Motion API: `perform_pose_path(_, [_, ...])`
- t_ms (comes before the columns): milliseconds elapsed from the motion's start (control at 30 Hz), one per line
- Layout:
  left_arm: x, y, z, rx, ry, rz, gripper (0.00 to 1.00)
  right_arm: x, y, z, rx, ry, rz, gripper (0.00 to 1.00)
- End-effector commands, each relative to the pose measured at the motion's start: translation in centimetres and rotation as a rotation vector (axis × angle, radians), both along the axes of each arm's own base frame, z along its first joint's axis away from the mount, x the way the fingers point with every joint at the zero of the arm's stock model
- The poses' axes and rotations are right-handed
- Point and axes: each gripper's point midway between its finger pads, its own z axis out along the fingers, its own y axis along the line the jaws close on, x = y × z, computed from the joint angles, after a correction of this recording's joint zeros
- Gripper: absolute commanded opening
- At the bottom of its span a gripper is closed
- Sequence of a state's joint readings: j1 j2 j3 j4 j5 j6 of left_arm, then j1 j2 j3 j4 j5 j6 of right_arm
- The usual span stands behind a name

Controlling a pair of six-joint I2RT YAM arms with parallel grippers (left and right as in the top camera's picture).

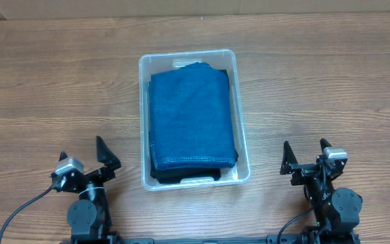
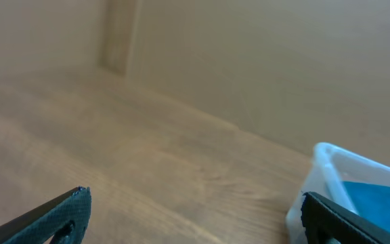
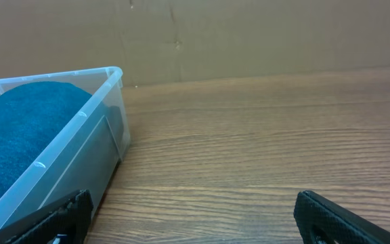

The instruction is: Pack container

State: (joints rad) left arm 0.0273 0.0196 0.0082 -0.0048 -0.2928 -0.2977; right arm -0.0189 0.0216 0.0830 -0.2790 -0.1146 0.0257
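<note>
The clear plastic container (image 1: 242,146) sits mid-table, its long side running away from me. A folded blue denim cloth (image 1: 191,118) lies on top inside it, over a dark cloth (image 1: 185,176) that shows at the near end. My left gripper (image 1: 83,159) is open and empty at the front left, apart from the container. My right gripper (image 1: 307,157) is open and empty at the front right. The container shows at the right in the left wrist view (image 2: 320,179) and at the left in the right wrist view (image 3: 80,122), with the blue cloth (image 3: 19,129) inside. The bottom label is hidden.
The wooden table (image 1: 330,81) spreads round the container. A brown cardboard wall (image 3: 249,34) stands along the far edge. The arm bases and cables (image 1: 19,213) are at the front edge.
</note>
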Motion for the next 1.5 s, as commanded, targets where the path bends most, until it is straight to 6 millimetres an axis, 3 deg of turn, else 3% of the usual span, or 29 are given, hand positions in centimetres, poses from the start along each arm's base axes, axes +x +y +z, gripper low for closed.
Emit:
perform_pose_path(0, [0.7, -3.4, 1.2, 0.269, 0.007, -0.195, 1.00, 0.0, 0.0, 0.3, -0.001, -0.009, -0.004, 1.00])
perform_pose_path(100, [0.8, -5.5, 1.0, 0.395, 0.017, -0.316, 1.00, 0.0, 0.0, 0.3, -0.001, -0.009, -0.004, 1.00])
perform_pose_path(167, [0.8, -6.4, -0.3, 0.417, 0.062, -0.378, 1.00, 0.0, 0.0, 0.3, -0.001, -0.009, -0.004, 1.00])
perform_pose_path(233, [0.7, -6.4, -1.5, 0.370, 0.105, -0.387, 1.00, 0.0, 0.0, 0.3, -0.001, -0.009, -0.004, 1.00])
perform_pose_path(1467, [0.7, -6.3, -1.4, 0.358, 0.103, -0.379, 1.00, 0.0, 0.0, 0.3, -0.001, -0.009, -0.004, 1.00])
